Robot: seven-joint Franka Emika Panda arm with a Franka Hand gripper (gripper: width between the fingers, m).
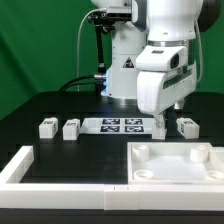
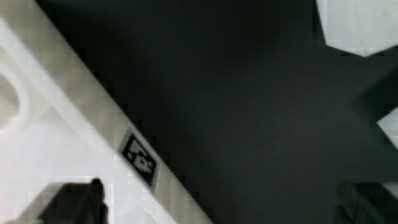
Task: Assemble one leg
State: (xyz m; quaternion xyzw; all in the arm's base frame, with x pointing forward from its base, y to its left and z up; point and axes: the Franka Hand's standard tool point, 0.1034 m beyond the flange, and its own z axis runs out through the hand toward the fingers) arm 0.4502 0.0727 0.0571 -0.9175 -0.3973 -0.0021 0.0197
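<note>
Four legs [image 1: 71,128]: small white blocks in a row on the table [image 1: 40,105], two at each end of the marker board [image 1: 118,125]. All are loose and none sits in the panel yet.
Leg under the arm [image 1: 155,127]: partly hidden, just off the board's end at the exterior view's right. Not necessarily the next pick, though the claw hangs near it.
Gripper [image 1: 160,115]: spread wide and holding nothing; the wrist view shows the panel's edge and parts of white blocks beside bare table. Likely held wide to straddle a block.
Panel [image 1: 178,162]: flat in front of the row, sockets [image 1: 145,153] up, so a leg can go in from above.
</note>
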